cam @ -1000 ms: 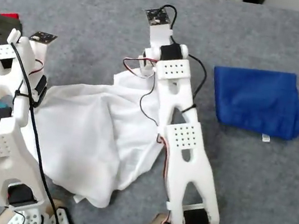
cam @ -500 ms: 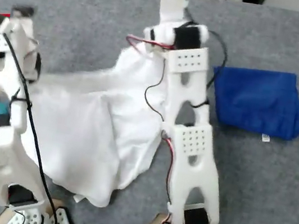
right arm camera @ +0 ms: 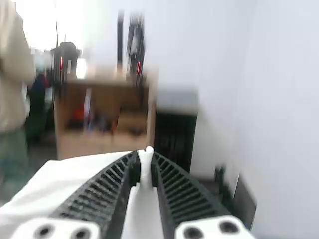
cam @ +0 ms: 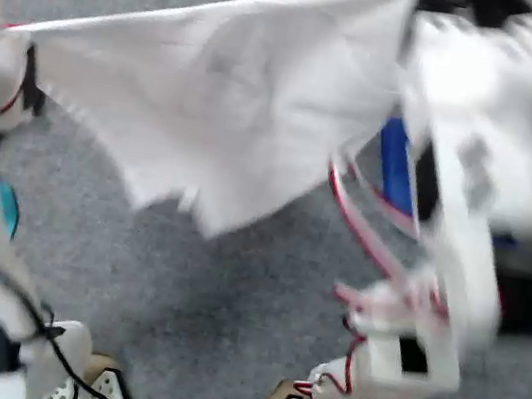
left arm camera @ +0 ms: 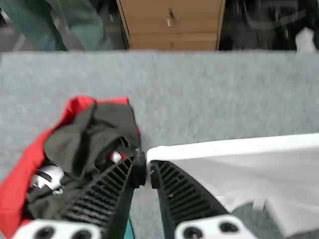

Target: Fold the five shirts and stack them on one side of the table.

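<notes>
Left claw (left arm camera: 143,169): jaws closed to a narrow slit, with the corner of the white shirt (left arm camera: 239,164) pinched at the tips. From that grip point the shirt's hem ran straight away from the claw to one side, pulled taut, and the cloth hung below the hem.

Right claw (right arm camera: 145,169): jaws closed on a bunched fold of the same white shirt. A small tuft of cloth stood out past the tips, and the rest of the garment fell away beneath the claw and to one side of it.

In the high view the white shirt was spread as a wide sheet between the two claws, held up off the desk (cam: 224,335). Its lower edge hung ragged and loose in the air, apart from the desk surface.

A pile of red and dark garments (left arm camera: 84,144) lay on the desk below the left claw, on the side opposite the white shirt. It was well below the claw tips and did not touch them.

A blue shirt (cam: 396,175) lay on the desk under the right arm, well below the right claw, and was mostly hidden by the arm and its wiring.

A wooden cabinet (left arm camera: 169,25) stood past the far edge of the desk, ahead of the left claw.
</notes>
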